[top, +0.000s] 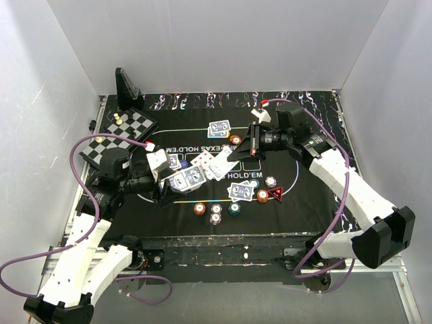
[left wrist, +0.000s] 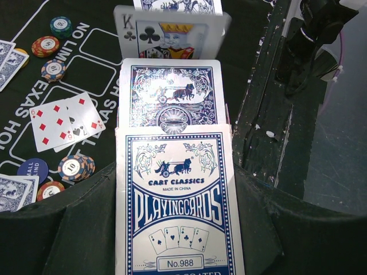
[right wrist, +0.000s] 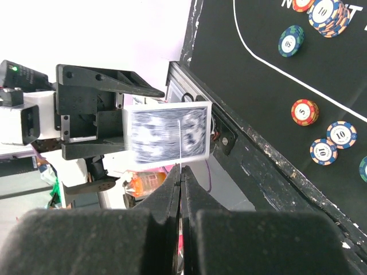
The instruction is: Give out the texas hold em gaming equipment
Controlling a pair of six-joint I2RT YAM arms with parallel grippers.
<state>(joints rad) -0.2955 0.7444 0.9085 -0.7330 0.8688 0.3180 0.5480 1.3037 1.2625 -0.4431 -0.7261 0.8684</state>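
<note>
- two arms meet over the black mat [top: 297,202] on the desk [top: 223,241] in the top view. the left pincer [top: 174,182] is clamped on a blue-and-white card box [top: 187,179], held tilted above the mat's left half.
- the right pincer [top: 237,154] reaches in from the far right, tip near the box's open end. what it holds cannot be told from here.
- loose on the mat: a face-down pair [top: 219,128] at far middle, another pair [top: 241,191] at near middle, and a red triangle marker [top: 275,195] touching an orange chip [top: 262,196]. more chips lie in a short row [top: 216,209] toward the near edge. chessboard [top: 125,131] sits at the far left corner.
- left wrist view: the box fills the gap between both pads, gripped by its long sides. the deck [left wrist: 169,94] sticks partway out of its top, backs up. a king of clubs [left wrist: 172,34] stands at the deck's far end, face to the camera.
- same view, left side: two face-up cards [left wrist: 66,120] overlap on the mat. a teal chip [left wrist: 60,26], a blue button [left wrist: 53,70] and a striped stack [left wrist: 74,167] lie around them.
- right wrist view: the right pincer's jaws are pressed together on the king of clubs, here only a thin white edge [right wrist: 180,143]. behind it, blurred, is the box in the left pincer's black fingers [right wrist: 103,86]. chips dot the mat at right.
</note>
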